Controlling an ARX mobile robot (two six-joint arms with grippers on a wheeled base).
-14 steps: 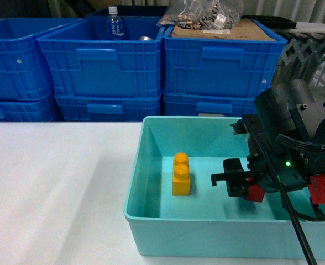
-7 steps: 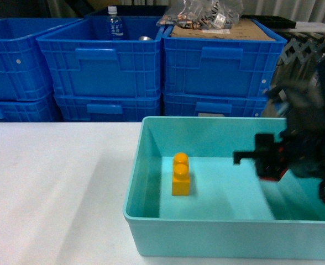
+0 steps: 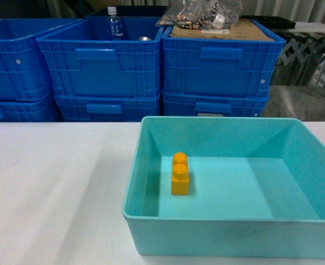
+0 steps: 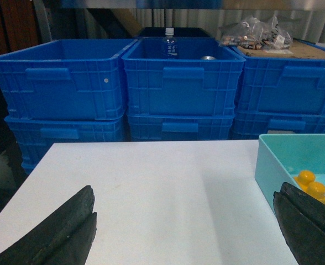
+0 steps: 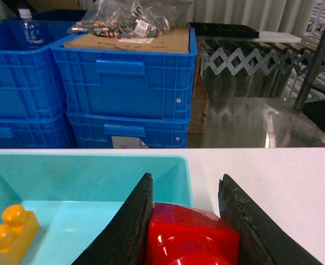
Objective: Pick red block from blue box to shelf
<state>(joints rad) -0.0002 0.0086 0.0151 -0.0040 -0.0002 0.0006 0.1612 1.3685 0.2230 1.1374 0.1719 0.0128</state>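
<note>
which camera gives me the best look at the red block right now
The right wrist view: the red block fills the bottom of the frame, clamped between the right gripper's dark fingers. The head and left wrist views don't show it at all.

White table (image 3: 52, 187) in the foreground, stacked dark blue crates (image 3: 101, 66) behind, pale curtain (image 5: 245, 14) at upper right.
</note>
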